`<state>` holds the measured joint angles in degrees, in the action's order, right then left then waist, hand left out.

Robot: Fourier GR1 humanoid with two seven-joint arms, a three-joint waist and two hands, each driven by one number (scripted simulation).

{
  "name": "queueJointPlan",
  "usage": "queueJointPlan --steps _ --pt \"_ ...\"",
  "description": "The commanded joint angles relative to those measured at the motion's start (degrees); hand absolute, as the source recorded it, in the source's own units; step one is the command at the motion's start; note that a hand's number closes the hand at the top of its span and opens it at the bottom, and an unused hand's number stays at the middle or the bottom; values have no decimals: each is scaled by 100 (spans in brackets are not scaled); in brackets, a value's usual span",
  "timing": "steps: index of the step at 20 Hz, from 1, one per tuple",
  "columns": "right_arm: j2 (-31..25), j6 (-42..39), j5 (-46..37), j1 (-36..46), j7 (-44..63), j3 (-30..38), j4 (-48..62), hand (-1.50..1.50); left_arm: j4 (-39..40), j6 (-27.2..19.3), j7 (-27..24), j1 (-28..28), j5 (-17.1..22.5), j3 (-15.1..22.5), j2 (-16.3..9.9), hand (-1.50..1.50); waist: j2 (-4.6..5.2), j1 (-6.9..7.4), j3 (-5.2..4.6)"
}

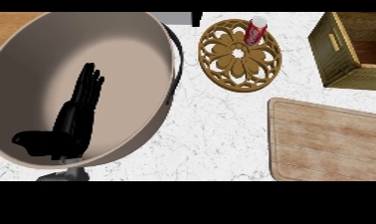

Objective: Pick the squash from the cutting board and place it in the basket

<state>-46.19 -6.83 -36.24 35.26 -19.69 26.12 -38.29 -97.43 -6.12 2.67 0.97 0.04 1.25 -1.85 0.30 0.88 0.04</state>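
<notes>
The wooden cutting board [323, 141] lies at the lower right, and its visible top is bare; no squash shows anywhere in view. The woven basket [334, 51] stands at the upper right, partly cut off by the edge, and what shows of its inside is dark. My left hand [72, 121] is at the lower left, fingers straight and pointing up, thumb out to the left, holding nothing. It shows against the inside of a large beige bowl [140, 58]. My right hand is out of view.
The big bowl fills the left third of the counter, with a dark rim [177, 68] behind its right side. A round wooden trivet [204, 54] sits at top centre with a red can [255, 30] on its upper right part. White marble counter [220, 133] lies between bowl and board.
</notes>
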Motion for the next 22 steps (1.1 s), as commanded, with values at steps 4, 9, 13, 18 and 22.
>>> queueJointPlan --steps 4,9,13,18,22 --pt "26 537 -207 735 211 -70 1179 150 364 61 -158 333 48 -151 -52 0 8 28 1" --pt "-256 520 -220 614 -668 -76 1751 -150 149 90 -155 140 17 -38 -17 0 9 29 4" --pt "-274 507 35 567 -1036 98 1848 -150 19 65 -42 6 47 -59 -10 0 -1 12 4" --pt "-264 717 435 831 -1191 465 1861 -150 49 134 -201 -67 43 -64 -48 0 8 32 6" --pt "-362 1154 632 1007 -1164 694 1775 -150 22 277 -303 -213 165 -151 -138 0 9 65 5"
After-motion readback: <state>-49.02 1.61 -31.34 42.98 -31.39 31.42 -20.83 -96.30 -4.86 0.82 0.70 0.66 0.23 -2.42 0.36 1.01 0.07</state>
